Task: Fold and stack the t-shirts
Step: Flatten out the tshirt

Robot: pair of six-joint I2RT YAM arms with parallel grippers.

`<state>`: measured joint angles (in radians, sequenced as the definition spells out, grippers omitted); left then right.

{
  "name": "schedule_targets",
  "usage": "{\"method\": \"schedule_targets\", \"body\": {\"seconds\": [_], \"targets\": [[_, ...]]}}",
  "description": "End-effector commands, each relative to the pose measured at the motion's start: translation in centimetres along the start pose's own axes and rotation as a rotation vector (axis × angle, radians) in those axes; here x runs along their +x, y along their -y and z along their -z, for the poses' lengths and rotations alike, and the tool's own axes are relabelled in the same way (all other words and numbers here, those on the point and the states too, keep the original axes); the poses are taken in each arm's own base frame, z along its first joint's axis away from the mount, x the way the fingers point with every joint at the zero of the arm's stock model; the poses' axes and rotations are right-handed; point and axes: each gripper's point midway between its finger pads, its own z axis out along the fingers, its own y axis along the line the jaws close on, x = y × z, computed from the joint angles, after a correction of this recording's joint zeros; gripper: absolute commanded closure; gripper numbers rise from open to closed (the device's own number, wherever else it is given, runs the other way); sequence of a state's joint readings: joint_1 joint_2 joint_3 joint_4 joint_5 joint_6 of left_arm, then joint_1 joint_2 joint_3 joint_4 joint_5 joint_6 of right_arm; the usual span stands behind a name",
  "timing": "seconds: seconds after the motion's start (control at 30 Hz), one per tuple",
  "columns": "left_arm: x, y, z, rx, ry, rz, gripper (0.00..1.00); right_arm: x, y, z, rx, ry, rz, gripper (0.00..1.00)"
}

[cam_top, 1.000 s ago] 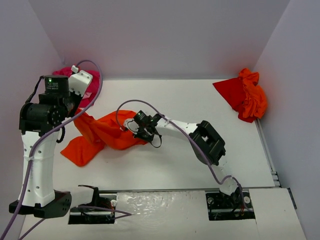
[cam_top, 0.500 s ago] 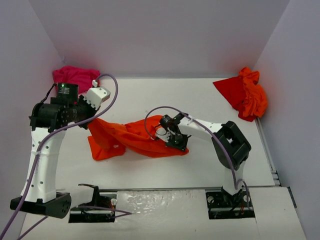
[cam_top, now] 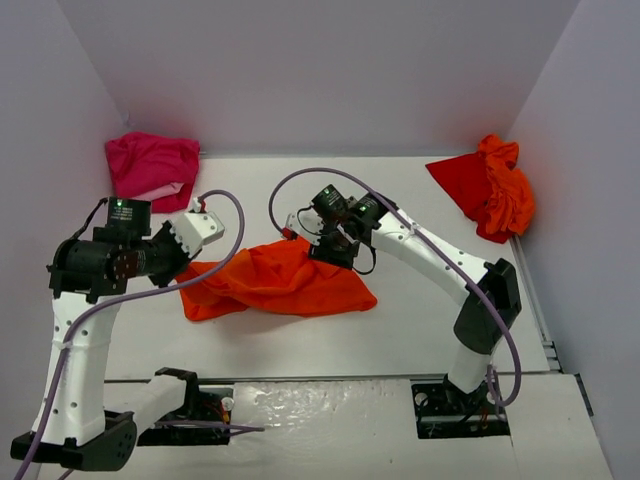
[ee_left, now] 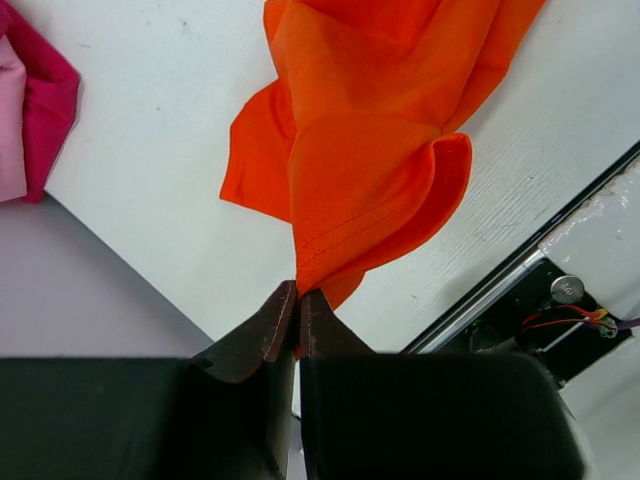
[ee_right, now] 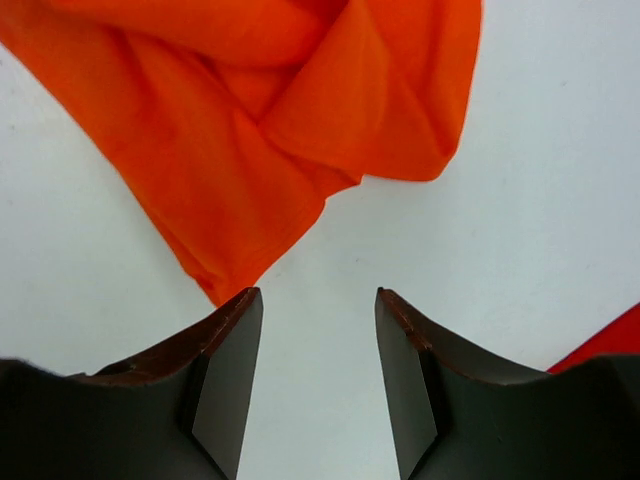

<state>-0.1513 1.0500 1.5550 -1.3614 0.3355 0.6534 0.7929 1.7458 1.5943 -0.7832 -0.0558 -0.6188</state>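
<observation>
Your left gripper [ee_left: 298, 296] is pinched tight on a hem of the orange t-shirt [cam_top: 285, 285], and the cloth fans away from the closed fingertips down to the table [cam_top: 420, 200]. Your right gripper [ee_right: 318, 300] has its fingers apart with nothing between them. The shirt's edge lies just beyond its tips, one corner beside a fingertip. The shirt sprawls crumpled mid-table, left of centre. The magenta t-shirt [cam_top: 150, 165] sits far left, the red and orange heap [cam_top: 490, 190] far right.

A white surface [cam_top: 300, 340] spreads beneath me across the middle of the frame. Pale lilac walls [cam_top: 330, 70] close it in at the top, left and right. A grey metal rail [cam_top: 536, 310] runs along its right edge.
</observation>
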Motion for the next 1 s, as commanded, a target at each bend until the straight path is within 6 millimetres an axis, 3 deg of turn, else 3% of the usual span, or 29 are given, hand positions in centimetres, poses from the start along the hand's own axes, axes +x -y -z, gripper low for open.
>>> {"method": "schedule_targets", "body": {"seconds": [0.0, 0.1, 0.33, 0.57, 0.8, 0.87, 0.93, 0.97], "targets": [[4.5, 2.3, 2.3, 0.022, -0.176, 0.024, 1.0, -1.6, 0.8, -1.6, -0.017, 0.029, 0.021, 0.54], [4.4, 2.2, 3.0, -0.026, -0.141, 0.029, 1.0, -2.0, 0.7, -4.9, -0.06, 0.005, 0.022, 0.54], [4.0, 2.1, 2.4, -0.021, -0.135, 0.062, 1.0, -3.3, 1.2, -10.3, -0.116, -0.007, -0.004, 0.55], [3.7, 1.8, 1.8, -0.013, -0.135, 0.066, 1.0, -4.1, 2.2, -12.8, -0.106, -0.012, -0.032, 0.55], [4.0, 1.8, 1.0, -0.004, -0.145, 0.067, 1.0, -4.2, 1.3, -14.5, -0.137, -0.027, -0.043, 0.54], [4.0, 1.6, 0.9, -0.01, -0.144, 0.065, 1.0, -3.9, 1.1, -14.7, -0.137, -0.037, -0.037, 0.67], [3.9, 1.5, 0.9, -0.018, -0.142, 0.065, 1.0, -3.6, 1.2, -14.9, -0.119, -0.059, -0.026, 0.98], [3.8, 1.3, 0.9, -0.028, -0.138, 0.064, 1.0, -3.5, 1.4, -14.8, -0.11, -0.059, -0.031, 1.0]]}}
